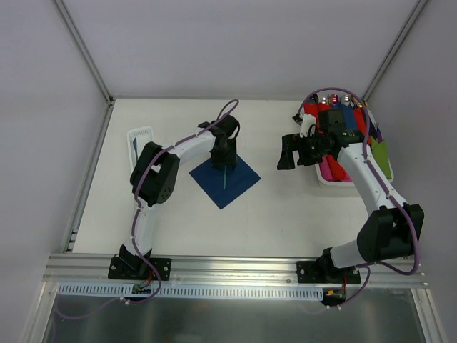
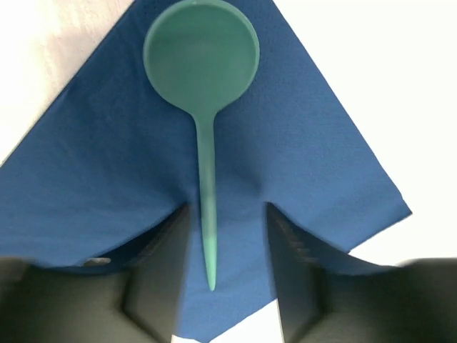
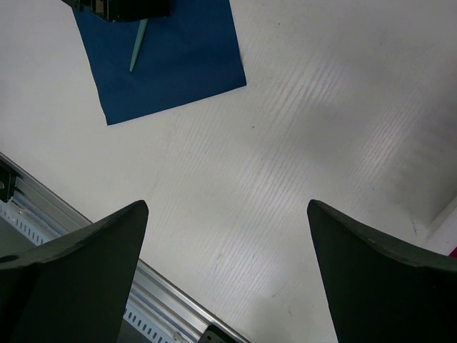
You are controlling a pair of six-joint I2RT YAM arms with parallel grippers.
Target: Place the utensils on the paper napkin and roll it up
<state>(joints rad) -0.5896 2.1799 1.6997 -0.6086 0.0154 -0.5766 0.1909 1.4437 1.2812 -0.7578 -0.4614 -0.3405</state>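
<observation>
Centre of the top view: paper napkin (image 1: 243,182) flat on the surface (image 1: 285,221), utensil (image 1: 226,177) on it along the middle. Left hand (image 1: 223,158) above its upper corner, fingers (image 2: 161,271) either side of the handle. Right hand (image 1: 288,153) to the right, apart. Bin (image 1: 335,183) at upper right, small tray (image 1: 139,139) at upper left.

The spoon (image 2: 202,53) looks like smooth, matt teal plastic. The napkin (image 2: 321,164) is matt navy paper, faintly creased. The worktop (image 3: 321,107) is matt white with fine ribbing.
</observation>
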